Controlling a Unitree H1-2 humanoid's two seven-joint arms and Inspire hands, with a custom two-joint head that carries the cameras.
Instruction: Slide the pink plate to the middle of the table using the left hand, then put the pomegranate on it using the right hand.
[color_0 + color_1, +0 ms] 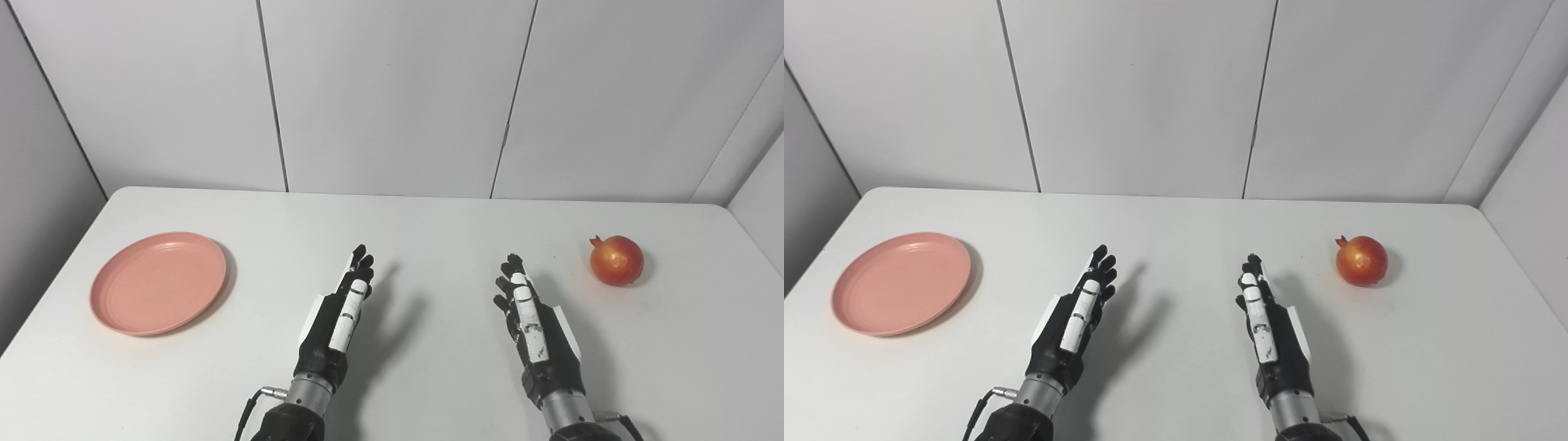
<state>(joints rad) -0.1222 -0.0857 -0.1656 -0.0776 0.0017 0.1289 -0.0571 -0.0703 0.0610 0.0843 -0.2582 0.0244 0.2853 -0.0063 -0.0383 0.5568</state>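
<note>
In the lower middle of the frame, the fingers of both hands point up the picture toward the far wall, straight and lying close beside one another, holding nothing. The left hand (pixel 334 321) hangs over the white table (pixel 429 245) a little left of centre, edge-on to the camera, casting a shadow to its right. The right hand (pixel 539 334) mirrors it a little right of centre, likewise stretched out and empty, with its shadow also falling to its right. A bare strip of table separates the two hands, and neither touches anything.

Outward to the left, the pink plate (pixel 158 283) lies flat in the left part of the frame, well apart from the left hand, with bare table between them. Its left rim sits near the table's left edge. Outward to the right, the pomegranate (pixel 616 260) stands in the right part of the frame, its crown turned to the upper left, well apart from the right hand and some way in from the table's right edge.

The middle of the table, above the fingertips, is bare up to the far edge, where grey wall panels (pixel 392 92) rise. No brand, label or writing can be read on anything.
</note>
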